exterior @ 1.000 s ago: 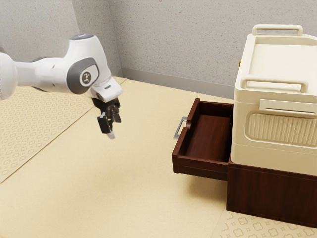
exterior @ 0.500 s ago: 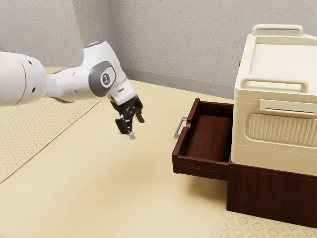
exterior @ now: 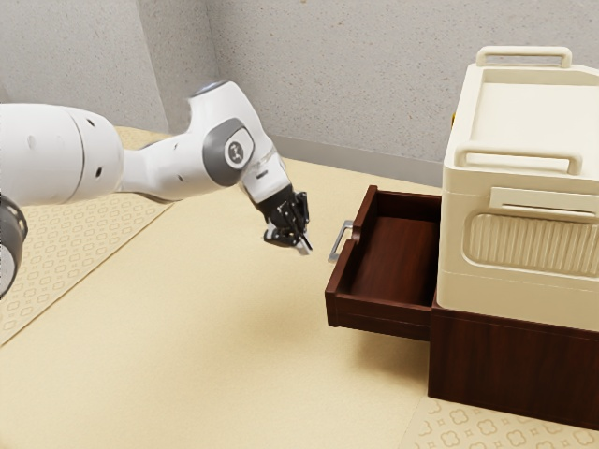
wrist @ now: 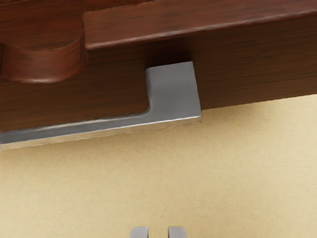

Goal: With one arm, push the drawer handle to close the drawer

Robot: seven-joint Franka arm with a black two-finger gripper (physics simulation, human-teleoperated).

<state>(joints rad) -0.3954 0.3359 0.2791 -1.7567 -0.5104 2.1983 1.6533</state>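
The black gripper (exterior: 303, 245) is tilted down just to the exterior view's left of the silver drawer handle (exterior: 341, 241), with space between them. Its fingertips (wrist: 158, 233) stand a narrow gap apart in the wrist view, nothing between them, so it is open. The dark red-brown drawer (exterior: 379, 314) is pulled well out of its cabinet (exterior: 515, 365), its inside bare. In the wrist view, one end of the handle (wrist: 173, 91) meets the drawer front (wrist: 257, 59), beside a rounded notch in the top edge.
A cream box (exterior: 519, 290) with raised carrying bars rests on the cabinet at the exterior view's right. Pale yellow floor-like surface (exterior: 206, 355) extends around the drawer, with a grey speckled wall (exterior: 346, 75) behind.
The arm has reached toward the exterior view's right, bringing my gripper much closer to the handle, and the hand has turned. Drawer and box have stayed put.
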